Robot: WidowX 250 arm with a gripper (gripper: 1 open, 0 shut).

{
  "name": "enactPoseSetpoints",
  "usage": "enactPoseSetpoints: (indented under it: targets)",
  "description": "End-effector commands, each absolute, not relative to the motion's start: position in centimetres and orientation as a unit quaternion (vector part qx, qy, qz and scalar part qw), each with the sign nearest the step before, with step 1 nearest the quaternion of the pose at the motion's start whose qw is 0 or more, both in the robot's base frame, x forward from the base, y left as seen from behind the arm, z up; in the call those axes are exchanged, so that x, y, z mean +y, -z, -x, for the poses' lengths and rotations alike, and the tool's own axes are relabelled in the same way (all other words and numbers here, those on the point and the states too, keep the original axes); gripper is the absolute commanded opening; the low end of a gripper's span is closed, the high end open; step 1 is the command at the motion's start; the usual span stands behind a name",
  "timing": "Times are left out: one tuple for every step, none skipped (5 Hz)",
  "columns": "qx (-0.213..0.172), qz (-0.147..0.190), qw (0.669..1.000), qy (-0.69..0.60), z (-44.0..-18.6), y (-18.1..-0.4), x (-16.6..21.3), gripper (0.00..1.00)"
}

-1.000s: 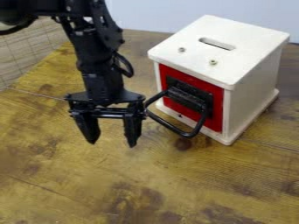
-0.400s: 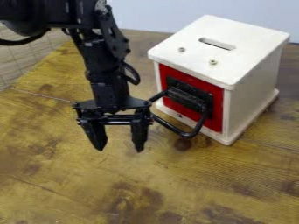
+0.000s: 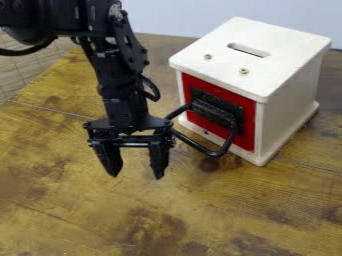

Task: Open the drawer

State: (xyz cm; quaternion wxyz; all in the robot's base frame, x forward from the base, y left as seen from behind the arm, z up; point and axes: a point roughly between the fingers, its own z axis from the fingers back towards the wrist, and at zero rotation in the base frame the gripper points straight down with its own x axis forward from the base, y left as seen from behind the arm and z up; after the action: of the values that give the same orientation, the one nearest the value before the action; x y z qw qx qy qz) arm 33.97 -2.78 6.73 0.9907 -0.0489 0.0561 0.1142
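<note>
The arm [image 3: 118, 70] runs off the top-left edge, and the black handle [image 3: 211, 124] hides part of the red drawer front [image 3: 225, 108].

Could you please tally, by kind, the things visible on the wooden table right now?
White box with red drawer front: 1
Black drawer handle: 1
Robot arm with black claw: 1
Total: 3
</note>
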Motion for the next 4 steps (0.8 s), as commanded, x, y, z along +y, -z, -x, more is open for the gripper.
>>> enactPoseSetpoints:
  targets:
    - [0.026, 0.057, 0.994, -0.089, -34.8, -8.9, -3.8, 1.00]
    - [0.029, 0.058, 0.995, -0.075, -34.8, -8.8, -4.9, 1.00]
    - [0.026, 0.064, 0.995, -0.066, -35.4, -8.9, -6.0, 1.00]
    - [0.023, 0.067, 0.989, -0.126, -35.5, -9.0, -5.3, 1.00]
